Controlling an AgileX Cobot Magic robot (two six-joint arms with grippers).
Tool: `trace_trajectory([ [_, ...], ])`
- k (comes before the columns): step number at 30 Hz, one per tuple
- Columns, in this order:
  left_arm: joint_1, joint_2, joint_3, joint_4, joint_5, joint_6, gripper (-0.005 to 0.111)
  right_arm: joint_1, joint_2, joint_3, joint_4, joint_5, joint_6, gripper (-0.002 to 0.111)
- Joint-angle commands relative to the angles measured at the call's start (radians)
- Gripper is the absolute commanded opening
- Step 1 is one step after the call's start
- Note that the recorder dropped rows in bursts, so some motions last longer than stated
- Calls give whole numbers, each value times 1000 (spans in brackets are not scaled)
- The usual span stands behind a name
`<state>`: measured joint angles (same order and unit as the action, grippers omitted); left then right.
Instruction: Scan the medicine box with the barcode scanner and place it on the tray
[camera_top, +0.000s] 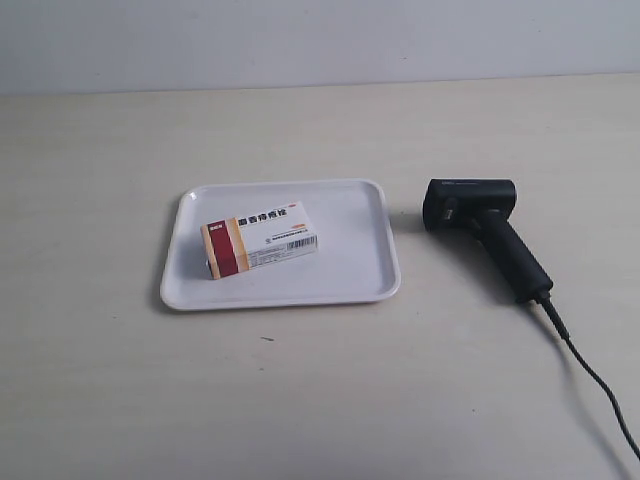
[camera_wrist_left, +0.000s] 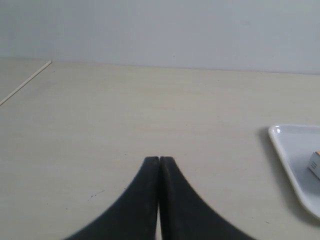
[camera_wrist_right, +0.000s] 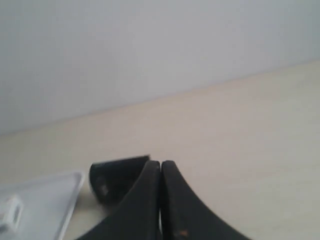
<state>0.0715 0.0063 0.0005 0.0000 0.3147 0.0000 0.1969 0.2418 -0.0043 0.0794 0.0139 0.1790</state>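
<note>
1. Tray (camera_top: 380, 225): white, shallow, rounded corners, resting on the pale surface (camera_top: 300, 400). Taken as the landmark for every entry below.
2. Medicine box (camera_top: 260, 240): lies flat inside the tray, toward the tray's side away from the scanner. Long axis runs roughly along the tray's long side, slightly skewed; the red and tan band is at the end farther from the scanner. The printed barcode face shows toward the camera.
3. Barcode scanner (camera_top: 485, 230): on the surface just beside the tray, not touching it. Head nearest the tray, handle angling away from it, cable (camera_top: 590, 375) trailing farther off.
4. Left claw (camera_wrist_left: 159, 161): fingers pressed together, holding nothing. The tray's corner (camera_wrist_left: 280, 137) and a sliver of the box (camera_wrist_left: 315, 162) show off to one side ahead of it, well apart.
5. Right claw (camera_wrist_right: 160, 165): fingers pressed together, empty. The scanner's head (camera_wrist_right: 115, 177) sits just beyond the fingertips, with the tray's edge (camera_wrist_right: 70, 200) next to it.
6. Judgement: with the box lying in the tray and the scanner set down, the task looks complete or not begun; the pictures do not settle which. For any coming reach, the right arm is nearer the scanner, the left arm serves the box.
</note>
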Motion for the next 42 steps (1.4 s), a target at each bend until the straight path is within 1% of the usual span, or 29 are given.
trace_trajectory([
  [1,-2,-6,0,0,-1,-8,3,-135,-107,4,-10,18,-3,0],
  [4,-2,-6,0,0,-1,-8,3,-174,-167,4,-10,72,-45,0],
  [7,-2,-6,0,0,-1,-8,3,-176,-210,4,-10,107,-82,0],
  [11,-2,-6,0,0,-1,-8,3,-173,-242,4,-10,119,-82,0],
  [17,-2,-6,0,0,-1,-8,3,-81,-242,4,-10,122,-112,0],
  [42,-2,-6,0,0,-1,-8,3,-81,-242,4,-7,130,-126,0],
])
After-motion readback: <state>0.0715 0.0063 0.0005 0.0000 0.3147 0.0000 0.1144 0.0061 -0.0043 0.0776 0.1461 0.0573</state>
